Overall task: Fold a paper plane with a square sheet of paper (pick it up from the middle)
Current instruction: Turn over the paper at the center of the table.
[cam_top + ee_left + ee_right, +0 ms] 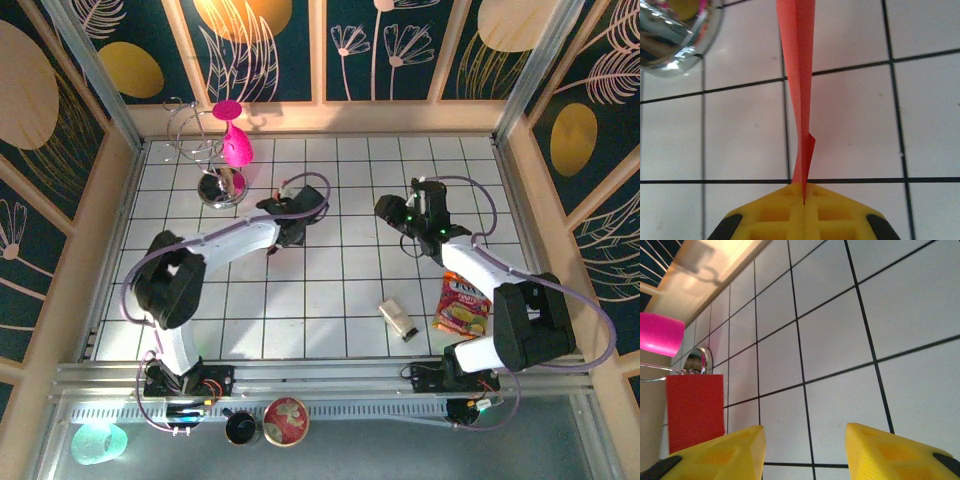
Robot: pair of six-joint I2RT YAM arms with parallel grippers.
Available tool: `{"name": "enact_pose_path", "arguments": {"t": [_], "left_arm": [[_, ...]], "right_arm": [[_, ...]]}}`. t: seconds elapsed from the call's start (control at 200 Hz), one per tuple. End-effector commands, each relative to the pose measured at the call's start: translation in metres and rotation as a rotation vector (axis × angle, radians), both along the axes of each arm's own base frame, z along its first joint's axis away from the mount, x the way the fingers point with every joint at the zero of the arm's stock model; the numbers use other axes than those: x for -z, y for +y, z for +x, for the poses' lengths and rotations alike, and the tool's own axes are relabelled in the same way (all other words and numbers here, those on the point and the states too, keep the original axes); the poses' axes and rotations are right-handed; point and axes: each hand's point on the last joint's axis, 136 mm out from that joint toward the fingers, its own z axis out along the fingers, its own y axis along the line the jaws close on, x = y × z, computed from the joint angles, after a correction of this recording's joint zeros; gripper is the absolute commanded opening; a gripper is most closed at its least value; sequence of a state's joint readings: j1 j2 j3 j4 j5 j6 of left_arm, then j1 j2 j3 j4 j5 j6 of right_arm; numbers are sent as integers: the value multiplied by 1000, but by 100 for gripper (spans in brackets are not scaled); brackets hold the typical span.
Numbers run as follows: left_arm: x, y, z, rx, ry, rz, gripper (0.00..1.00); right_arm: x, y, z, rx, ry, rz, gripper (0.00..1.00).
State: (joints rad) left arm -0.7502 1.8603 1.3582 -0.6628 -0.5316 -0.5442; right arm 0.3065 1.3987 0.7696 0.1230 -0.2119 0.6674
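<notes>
Left hand [804,200]: fully closed, pinching one red paper sheet [799,75] by its near edge. The sheet runs straight out from my fingertips over the tiled surface [850,125]. It's edge-on here, so the fold count is unreadable. Right hand [805,450]: fingers apart, nothing between them. From its camera the sheet is a flat red rectangle, bottom cut off by my finger. Around: one magenta goblet [235,140], one chrome stand [215,185], one snack packet [462,305], and one pale object [398,318] too small to identify.

Floor: white square tiles [330,290] with black grid lines. Walls, far, left and right: dark teal panels [400,45] printed with gold discs and cream flower outlines. At their foot: pale wooden ledge [330,115], warmly lit at the far side. Near edge: metal rail [330,375].
</notes>
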Motion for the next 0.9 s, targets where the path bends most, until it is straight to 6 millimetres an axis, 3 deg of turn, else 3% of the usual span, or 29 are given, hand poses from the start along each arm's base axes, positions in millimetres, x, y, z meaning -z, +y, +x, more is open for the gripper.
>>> {"name": "enact_pose_path", "arguments": {"t": [0.0, 0.09, 0.23, 0.42, 0.451, 0.476, 0.576, 0.776, 0.896], "left_arm": [[20, -20, -5, -11, 49, -53, 5], [34, -43, -8, 11, 76, -189, 13], [31, -68, -11, 79, 99, -390, 35], [4, -64, -6, 86, 66, -652, 50], [4, -60, -5, 77, 62, -682, 51], [-11, -57, -4, 81, 32, -722, 53], [-28, -38, 0, 41, -38, -784, 58], [-18, 36, -8, -163, -130, -769, 78], [-16, 73, -15, -267, -198, -775, 90]], "right_arm": [[-11, -2, -1, 7, -34, 27, 46], [-8, -6, -3, 22, -24, 23, 46], [-1, -10, -8, 28, -9, 11, 46], [10, 12, -7, -74, 28, -9, 47], [11, 20, -7, -97, 31, -20, 47], [12, 29, -7, -120, 32, -29, 47], [18, 67, -10, -203, 47, -50, 46], [38, 156, -25, -387, 95, -29, 37], [56, 197, -35, -472, 137, -34, 32]]}}
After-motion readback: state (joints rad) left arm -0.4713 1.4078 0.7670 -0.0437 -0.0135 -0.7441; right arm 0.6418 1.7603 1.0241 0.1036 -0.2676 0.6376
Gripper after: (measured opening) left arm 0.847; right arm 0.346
